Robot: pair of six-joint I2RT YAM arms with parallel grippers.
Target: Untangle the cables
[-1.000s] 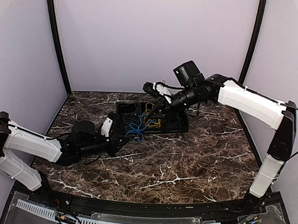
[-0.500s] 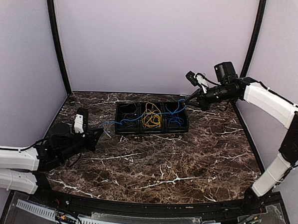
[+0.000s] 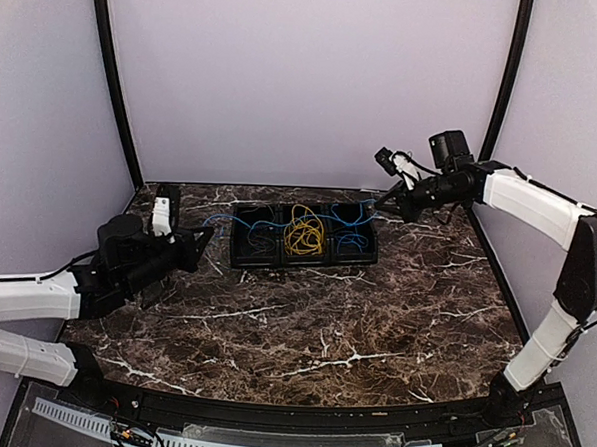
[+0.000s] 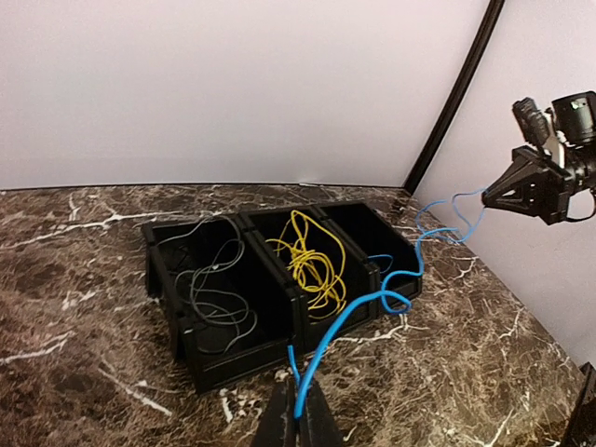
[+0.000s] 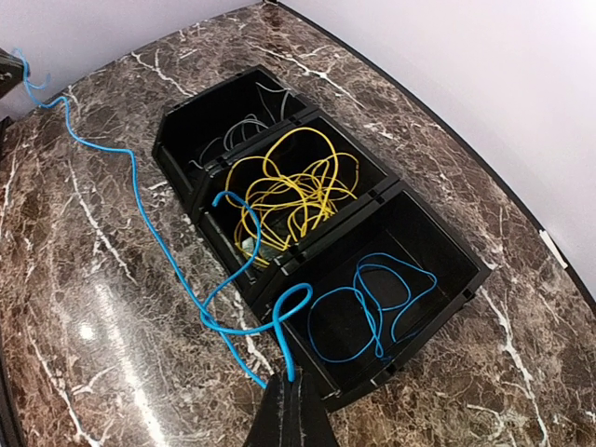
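Observation:
The cables lie sorted in a black three-compartment tray [image 3: 276,261]. Grey wires [image 4: 212,291] fill its left compartment, yellow loops [image 3: 303,232] the middle one, and blue loops [image 5: 382,307] the right one. One more blue cable [image 4: 332,330] runs in loose kinks past the tray's front, strung between both grippers. My left gripper [image 3: 206,236], left of the tray, is shut on one end [image 4: 298,410]. My right gripper [image 3: 381,201], beyond the tray's right end, is shut on the other end [image 5: 291,386]. The strung blue cable [image 5: 283,345] curls once near my right fingertips.
The tray [image 4: 233,365] stands at the back middle of the dark marble table [image 3: 374,318]. Pale walls close the back and sides, with black corner posts [image 3: 116,84]. In the left wrist view my right gripper [image 4: 523,184] hangs at the far right.
Both grippers have drawn apart from the tray, left one leftward, right one rightward and back. The blue cable between them has been pulled out of the pile and stretched.

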